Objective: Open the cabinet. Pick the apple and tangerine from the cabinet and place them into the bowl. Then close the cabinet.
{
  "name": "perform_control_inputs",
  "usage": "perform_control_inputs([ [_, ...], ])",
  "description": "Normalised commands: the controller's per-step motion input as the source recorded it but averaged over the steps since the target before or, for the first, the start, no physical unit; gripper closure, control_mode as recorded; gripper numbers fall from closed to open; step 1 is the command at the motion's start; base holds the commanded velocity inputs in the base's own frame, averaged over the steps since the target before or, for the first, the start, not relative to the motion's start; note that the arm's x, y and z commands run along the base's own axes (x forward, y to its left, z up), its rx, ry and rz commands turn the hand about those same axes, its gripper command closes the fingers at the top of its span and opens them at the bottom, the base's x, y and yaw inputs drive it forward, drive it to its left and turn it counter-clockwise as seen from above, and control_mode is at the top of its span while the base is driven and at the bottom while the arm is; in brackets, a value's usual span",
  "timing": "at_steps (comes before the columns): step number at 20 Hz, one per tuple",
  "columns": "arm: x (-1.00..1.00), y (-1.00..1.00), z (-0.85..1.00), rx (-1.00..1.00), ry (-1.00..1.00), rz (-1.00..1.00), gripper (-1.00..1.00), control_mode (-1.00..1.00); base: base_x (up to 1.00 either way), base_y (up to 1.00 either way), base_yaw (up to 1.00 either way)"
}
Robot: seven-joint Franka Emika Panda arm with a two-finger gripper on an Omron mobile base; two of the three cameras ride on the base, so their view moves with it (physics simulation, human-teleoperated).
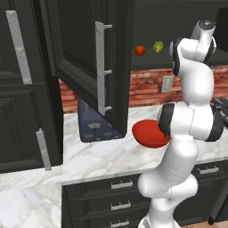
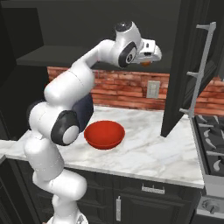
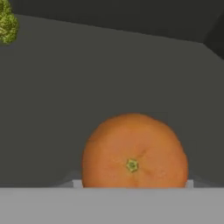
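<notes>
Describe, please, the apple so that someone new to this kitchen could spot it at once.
Look inside the open black wall cabinet above the marble counter. On its shelf sits the apple, a small glossy red ball. The bumpy yellow-green item lies just to its right, and the red bowl below is far wider.

Kitchen: marble counter (image 1: 89, 156), stove (image 2: 212, 135).

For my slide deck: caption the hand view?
Tangerine close before the claw, yellow-green bumpy item behind it.

toaster (image 1: 95, 124) on counter (image 1: 89, 156) | bumpy yellow-green item (image 1: 158, 46) | stove (image 2: 210, 135)
</notes>
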Motion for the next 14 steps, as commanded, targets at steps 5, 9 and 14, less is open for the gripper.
perform_control_inputs([
  [5, -0.74, 0.09, -0.35, -0.03, -0.18, 0.0, 1.0, -1.0, 0.0, 0.0, 0.0],
  [9, -1.0, 0.0, 0.27, 0.0, -0.12, 0.0, 1.0, -1.0, 0.0, 0.0, 0.0],
  [14, -0.93, 0.0, 0.92, 0.03, 0.14, 0.0, 1.0, -1.0, 0.0, 0.0, 0.0],
])
